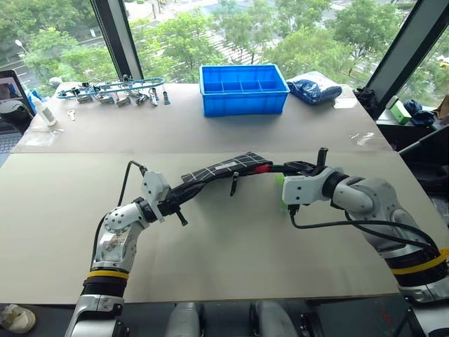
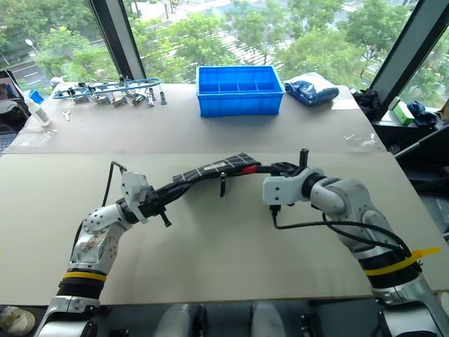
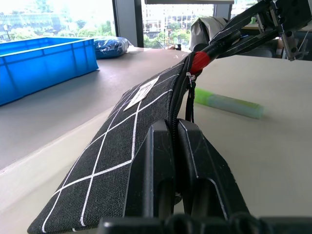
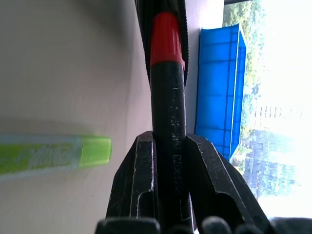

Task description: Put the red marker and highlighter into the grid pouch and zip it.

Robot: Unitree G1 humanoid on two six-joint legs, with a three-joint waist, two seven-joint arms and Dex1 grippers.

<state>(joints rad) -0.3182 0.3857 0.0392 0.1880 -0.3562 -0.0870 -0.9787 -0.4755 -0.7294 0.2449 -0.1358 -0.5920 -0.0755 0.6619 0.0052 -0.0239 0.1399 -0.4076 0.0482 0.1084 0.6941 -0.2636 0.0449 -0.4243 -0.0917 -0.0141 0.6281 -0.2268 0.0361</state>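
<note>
Two grippers share the job: left gripper (image 1: 184, 199) pinches the grid pouch (image 1: 221, 170) off the table so its mouth faces right, while right gripper (image 4: 169, 146) clamps the red marker (image 4: 167, 92), tip entering. Highlighter (image 3: 226, 103) waits on table (image 1: 231, 246), near right of pouch

I count one grid pouch (image 1: 223, 168), one red marker (image 4: 167, 97) and one highlighter (image 3: 228, 103). At the table's (image 1: 210, 239) far edge I see one blue bin (image 1: 243, 89), one blue bag (image 1: 313, 89) and, toward the far left corner, one white bottle (image 1: 43, 111).
</note>
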